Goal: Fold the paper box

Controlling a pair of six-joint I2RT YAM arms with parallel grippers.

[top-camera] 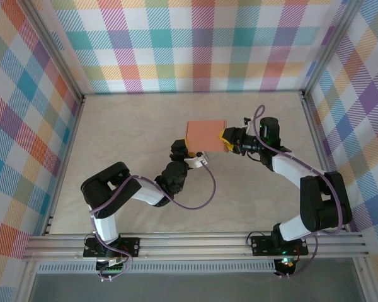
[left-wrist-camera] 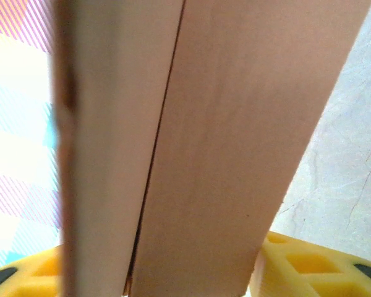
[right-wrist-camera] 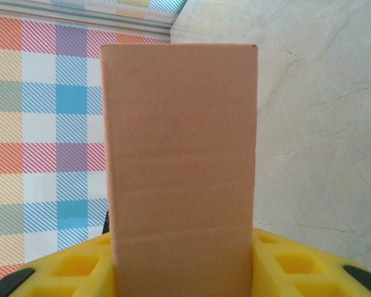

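The salmon-orange paper box (top-camera: 205, 133) sits folded into a small rectangular shape near the middle of the table, held from two sides. My left gripper (top-camera: 192, 151) holds its near-left corner. In the left wrist view the box (left-wrist-camera: 235, 124) fills the gap between the yellow fingers (left-wrist-camera: 297, 266), and a dark seam runs down between two of its panels. My right gripper (top-camera: 226, 139) holds the box's right side. In the right wrist view the box (right-wrist-camera: 179, 124) stands upright, wedged between the yellow fingers (right-wrist-camera: 284, 260). In both wrist views the fingertips are hidden by the card.
The pale marbled table (top-camera: 126, 126) is enclosed by plaid walls (top-camera: 195, 44) and aluminium frame posts (top-camera: 82, 94). A purple cable (top-camera: 205, 195) loops off the left arm. There is free room to the left and at the back.
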